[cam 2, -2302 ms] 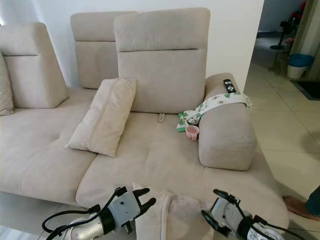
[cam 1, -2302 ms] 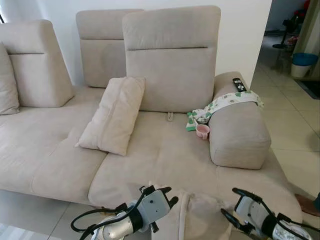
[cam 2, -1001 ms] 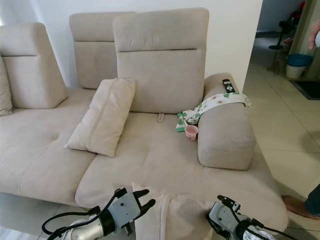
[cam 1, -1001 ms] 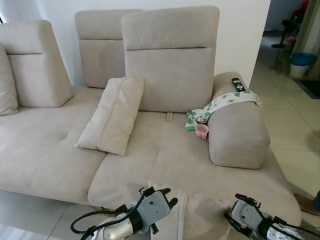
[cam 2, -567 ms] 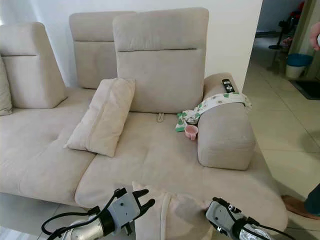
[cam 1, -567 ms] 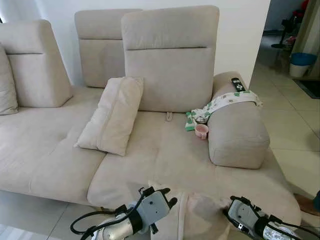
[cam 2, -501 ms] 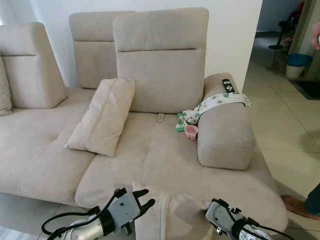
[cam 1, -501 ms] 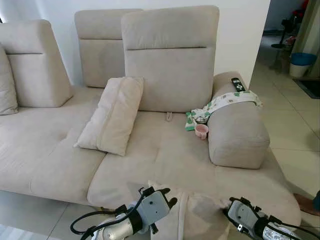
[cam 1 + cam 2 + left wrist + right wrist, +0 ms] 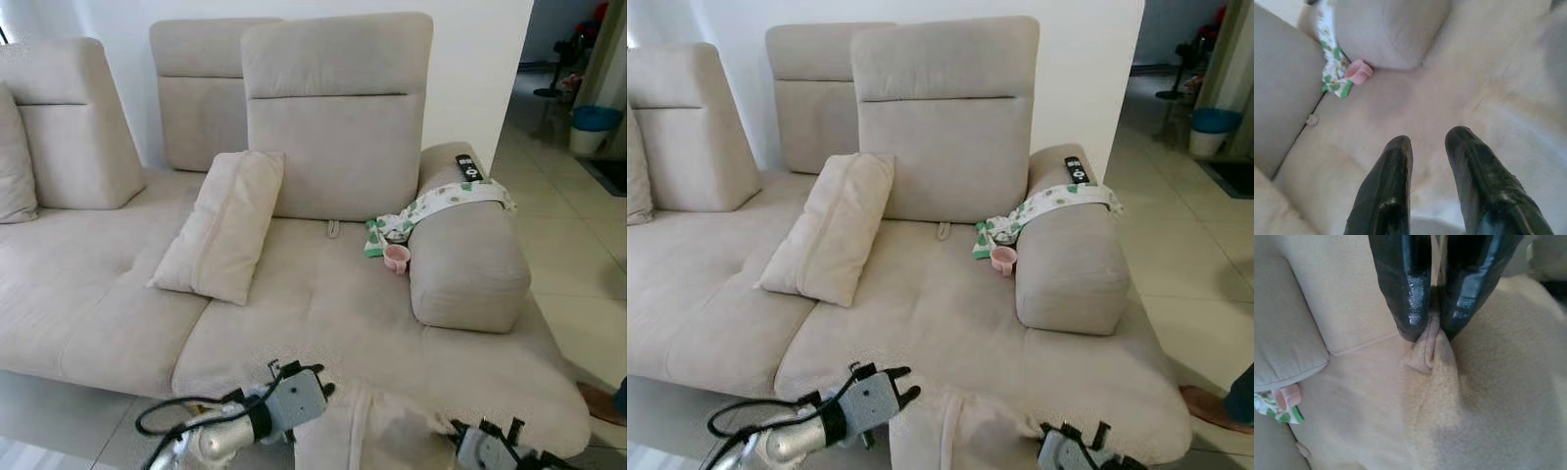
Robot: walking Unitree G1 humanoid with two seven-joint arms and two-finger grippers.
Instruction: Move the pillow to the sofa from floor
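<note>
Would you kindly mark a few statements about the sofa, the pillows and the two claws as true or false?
1. The right claw pinches a fold of the carried pillow. True.
2. The pink cup stands on the floor. False: it sits on the sofa seat beside the armrest.
3. A remote control lies on the armrest. True.
4. The leaning pillow lies flat on the armrest. False: it rests on the seat, tilted toward the backrest.
5. The left claw grips the patterned cloth. False: its fingers are apart, away from the cloth.

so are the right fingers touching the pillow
Touching. In the right wrist view the right gripper has its fingers pinched on a fold of the pillow fabric, with no gap visible.
</note>
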